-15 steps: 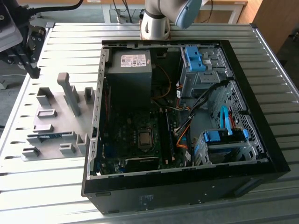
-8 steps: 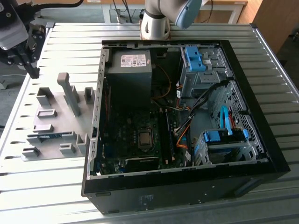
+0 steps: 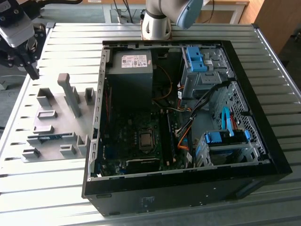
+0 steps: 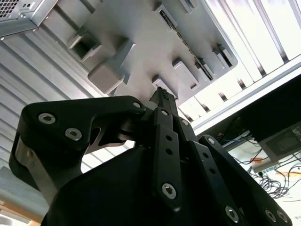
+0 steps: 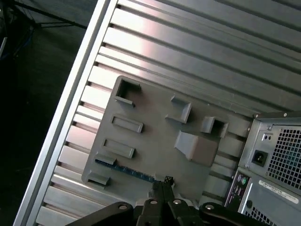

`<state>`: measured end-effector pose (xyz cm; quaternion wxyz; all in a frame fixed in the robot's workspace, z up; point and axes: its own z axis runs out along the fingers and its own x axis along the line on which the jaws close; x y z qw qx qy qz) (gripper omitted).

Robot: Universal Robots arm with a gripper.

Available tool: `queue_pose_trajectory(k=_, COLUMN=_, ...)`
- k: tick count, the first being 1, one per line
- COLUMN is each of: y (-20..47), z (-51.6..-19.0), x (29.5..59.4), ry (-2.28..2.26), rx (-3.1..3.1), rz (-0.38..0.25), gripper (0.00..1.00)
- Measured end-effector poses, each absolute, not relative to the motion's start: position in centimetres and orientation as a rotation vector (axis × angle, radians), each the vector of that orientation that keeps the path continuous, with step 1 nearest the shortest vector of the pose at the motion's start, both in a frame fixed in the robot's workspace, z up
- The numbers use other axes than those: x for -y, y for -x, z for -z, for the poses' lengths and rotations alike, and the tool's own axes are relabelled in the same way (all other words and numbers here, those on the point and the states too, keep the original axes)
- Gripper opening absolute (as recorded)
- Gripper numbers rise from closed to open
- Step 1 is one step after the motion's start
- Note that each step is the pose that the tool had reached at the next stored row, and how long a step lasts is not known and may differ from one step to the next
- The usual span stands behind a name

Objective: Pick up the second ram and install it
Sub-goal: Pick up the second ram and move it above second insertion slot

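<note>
The second ram (image 3: 47,137) is a thin blue board stick lying edge-up in a slot of the grey fixture plate (image 3: 56,117), at the exterior view's left. In the first wrist view the ram (image 5: 127,170) runs along the plate's (image 5: 155,127) near side. My gripper (image 3: 33,70) hangs above the table's far left corner, well away from the ram and touching nothing. Its fingertips (image 5: 167,181) are pressed together with nothing between them. In the second wrist view the shut gripper (image 4: 162,96) points at the plate (image 4: 141,42).
An open black computer case (image 3: 263,155) lies on the slatted metal table (image 3: 42,193), with its motherboard (image 3: 136,141), power supply (image 3: 129,75) and blue drive-bay clips (image 3: 221,137) exposed. A tall grey post (image 3: 70,94) and several holders rise from the fixture plate.
</note>
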<state>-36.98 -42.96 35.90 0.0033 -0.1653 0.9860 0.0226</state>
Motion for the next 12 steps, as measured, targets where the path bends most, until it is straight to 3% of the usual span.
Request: queue_pose_trajectory(k=12, y=36.98, z=-35.90, x=42.96, ry=0.613, rx=-3.075, rz=-0.071, gripper=0.10)
